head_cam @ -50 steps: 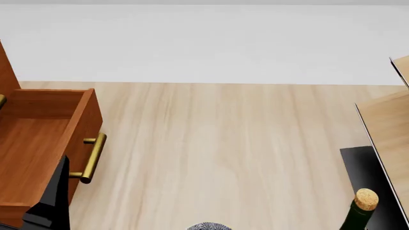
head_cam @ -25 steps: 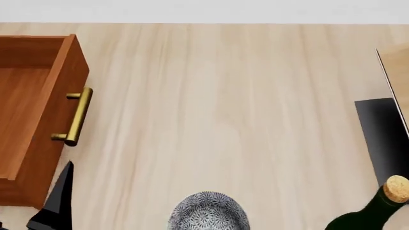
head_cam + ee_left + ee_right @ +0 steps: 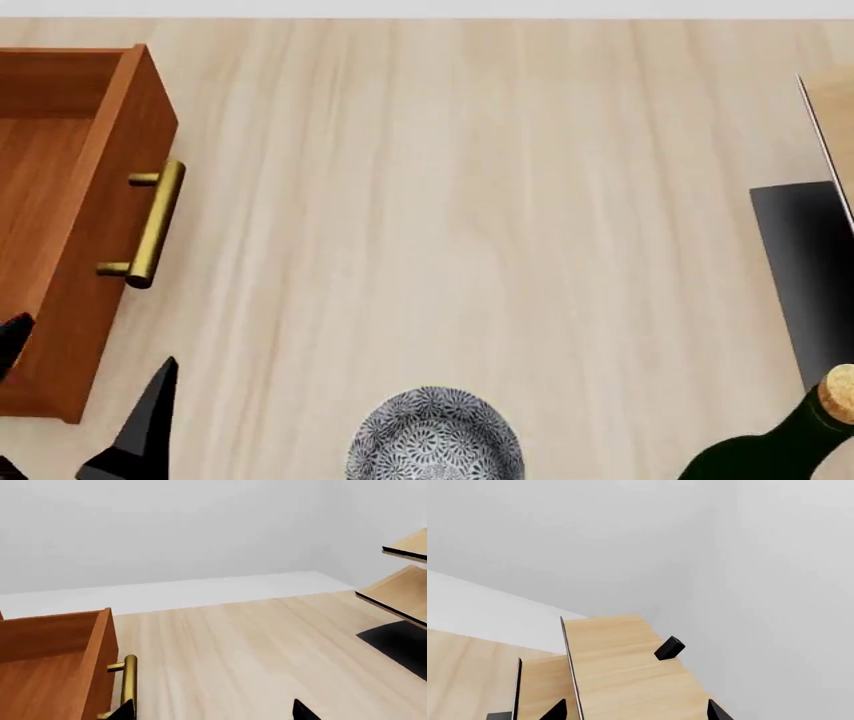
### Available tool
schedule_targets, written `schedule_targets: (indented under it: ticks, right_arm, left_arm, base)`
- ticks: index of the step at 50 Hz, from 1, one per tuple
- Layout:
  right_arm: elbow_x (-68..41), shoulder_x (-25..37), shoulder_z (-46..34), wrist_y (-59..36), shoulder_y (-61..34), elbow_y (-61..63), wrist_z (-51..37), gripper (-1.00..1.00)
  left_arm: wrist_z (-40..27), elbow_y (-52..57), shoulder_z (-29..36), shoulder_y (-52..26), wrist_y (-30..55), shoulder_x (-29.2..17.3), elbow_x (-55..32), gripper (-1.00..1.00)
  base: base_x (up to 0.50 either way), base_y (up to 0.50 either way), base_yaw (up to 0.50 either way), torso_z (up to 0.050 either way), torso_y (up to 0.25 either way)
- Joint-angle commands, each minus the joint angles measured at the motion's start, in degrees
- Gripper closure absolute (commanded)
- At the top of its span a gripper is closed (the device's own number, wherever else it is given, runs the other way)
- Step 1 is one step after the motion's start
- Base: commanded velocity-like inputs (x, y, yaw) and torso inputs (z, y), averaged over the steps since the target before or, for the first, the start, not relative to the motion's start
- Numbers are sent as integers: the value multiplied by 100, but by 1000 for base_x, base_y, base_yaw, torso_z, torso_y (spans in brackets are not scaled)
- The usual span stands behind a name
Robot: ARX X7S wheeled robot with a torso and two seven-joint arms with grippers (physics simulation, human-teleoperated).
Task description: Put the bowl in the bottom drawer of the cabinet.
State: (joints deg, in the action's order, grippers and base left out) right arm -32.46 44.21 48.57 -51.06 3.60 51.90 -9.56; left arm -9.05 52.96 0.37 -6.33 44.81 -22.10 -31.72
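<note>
The bowl [image 3: 434,442], blue-grey and white floral, sits on the pale wood floor at the head view's lower edge, touching nothing. The bottom drawer [image 3: 54,200] stands pulled out at the left, empty inside, its brass bar handle [image 3: 144,225] facing the bowl. The same drawer [image 3: 47,675] and its handle [image 3: 127,685] show in the left wrist view. My left gripper [image 3: 99,338] is open beside the drawer's front corner, well left of the bowl, and holds nothing; its fingertips [image 3: 123,711] show wide apart. My right gripper [image 3: 634,715] is open and empty, facing the rack. The rest of the cabinet is out of view.
A dark green wine bottle [image 3: 781,445] with a cork stands at the head view's lower right. A pale wood rack [image 3: 834,110] on a black base [image 3: 801,280] stands along the right side. The rack's shelves [image 3: 620,670] carry a small black block [image 3: 669,648].
The head view has tilted further down, so the bowl shows more fully and the drawer sits higher in the frame. A second finger of my left gripper has come into sight.
</note>
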Motion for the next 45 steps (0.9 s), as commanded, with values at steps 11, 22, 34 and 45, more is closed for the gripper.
schedule_targets:
  ticks: [11, 22, 34, 45]
  right_arm:
    - [64, -15, 1, 104, 47, -2, -23, -100]
    - [1, 39, 23, 13, 23, 60, -60, -100]
    - [-69, 40, 59, -129, 53, 203, -138, -100]
    - [-165, 71, 151, -265, 60, 307, -189, -100]
  left_arm:
    - [-517, 435, -313, -428, 2003, 46, -2217, -100]
    - [-845, 296, -217, -933, 2500, 55, -2962, -100]
    - [-1030, 78, -78, -1439, 2736, 41, -3365, -100]
    - [-1675, 152, -98, -1853, 3053, 117, -4525, -100]
  base:
    - [0, 0, 0, 0, 0]
    - [0, 0, 0, 0, 0]
    - [0, 0, 0, 0, 0]
    - [0, 0, 0, 0, 0]
